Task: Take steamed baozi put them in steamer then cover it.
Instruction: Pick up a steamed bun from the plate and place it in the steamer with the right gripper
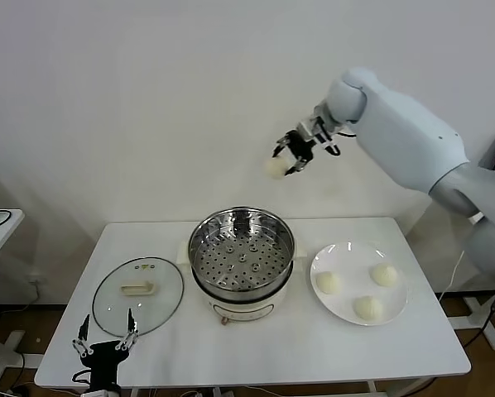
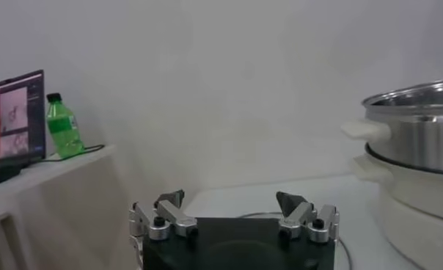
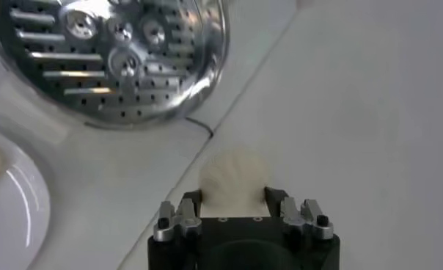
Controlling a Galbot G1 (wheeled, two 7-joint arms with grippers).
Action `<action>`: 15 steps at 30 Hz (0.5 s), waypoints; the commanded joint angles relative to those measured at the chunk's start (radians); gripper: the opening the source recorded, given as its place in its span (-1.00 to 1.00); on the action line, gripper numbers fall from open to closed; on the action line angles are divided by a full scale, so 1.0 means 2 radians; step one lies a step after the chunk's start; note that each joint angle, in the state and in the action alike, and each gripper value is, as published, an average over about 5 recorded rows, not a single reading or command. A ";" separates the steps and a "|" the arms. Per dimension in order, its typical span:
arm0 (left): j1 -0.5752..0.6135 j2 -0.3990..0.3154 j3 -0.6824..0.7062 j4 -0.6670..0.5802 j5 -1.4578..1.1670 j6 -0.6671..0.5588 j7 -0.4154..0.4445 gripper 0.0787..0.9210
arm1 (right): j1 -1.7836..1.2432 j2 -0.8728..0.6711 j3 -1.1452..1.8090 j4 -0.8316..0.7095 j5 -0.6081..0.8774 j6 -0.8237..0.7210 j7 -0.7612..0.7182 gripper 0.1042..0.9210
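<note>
We have one baozi [image 1: 275, 168] clenched in our right gripper [image 1: 287, 160], held high above the far edge of the tabletop, so the steamer [image 1: 241, 248] at mid-table lies below the claw and toward the near edge; the bun must come forward and down to land on the perforated tray. Three more buns sit on the plate [image 1: 360, 282] toward the right edge. Our left gripper [image 1: 106, 333], fingers spread and empty, waits at the near-left corner beside the cover [image 1: 138, 288].
</note>
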 commanded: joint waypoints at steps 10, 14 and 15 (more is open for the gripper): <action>-0.001 -0.012 -0.016 -0.005 -0.003 0.000 0.000 0.77 | -0.007 0.017 -0.104 0.056 -0.014 0.084 0.030 0.12; -0.002 -0.016 -0.020 -0.005 -0.005 -0.001 -0.001 0.77 | -0.013 0.035 -0.101 0.029 -0.046 0.118 0.038 0.12; -0.002 -0.016 -0.021 -0.005 -0.005 -0.002 -0.001 0.77 | -0.015 0.039 -0.100 0.023 -0.054 0.126 0.040 0.12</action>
